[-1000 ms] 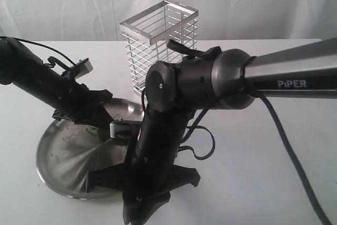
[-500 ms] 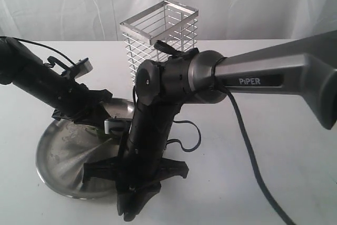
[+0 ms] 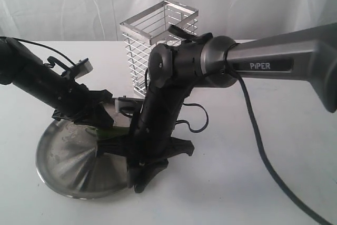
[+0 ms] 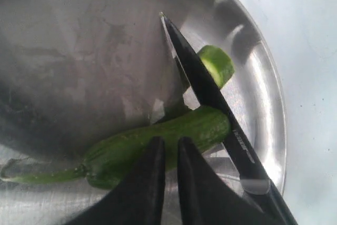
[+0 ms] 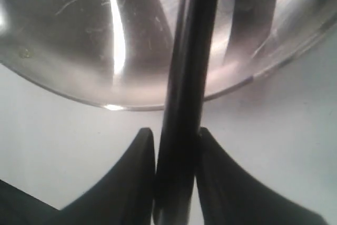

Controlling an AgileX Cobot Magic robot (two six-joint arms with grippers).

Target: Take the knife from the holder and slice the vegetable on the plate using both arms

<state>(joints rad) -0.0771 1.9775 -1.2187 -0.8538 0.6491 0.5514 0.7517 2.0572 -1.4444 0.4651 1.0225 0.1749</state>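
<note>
Left claw (image 4: pixel 169 143), fingers nearly together, bears on the vegetable (image 4: pixel 202 125), apparently steadying it on the plate (image 4: pixel 79 51); the knife (image 4: pixel 202 85) crosses its cut end, a slice (image 4: pixel 218 64) beyond; right claw (image 5: pixel 174 133) pinches the handle, shown only by its wrist view; the exterior view alone shows the holder (image 3: pixel 158 46), upper centre.

Left arm (image 3: pixel 42 85) slanted low, left tool (image 4: pixel 169 142) nearly closed, right arm (image 3: pixel 210 67) bent down, right tool (image 5: pixel 176 136) clamping knife (image 5: pixel 192 51)
</note>
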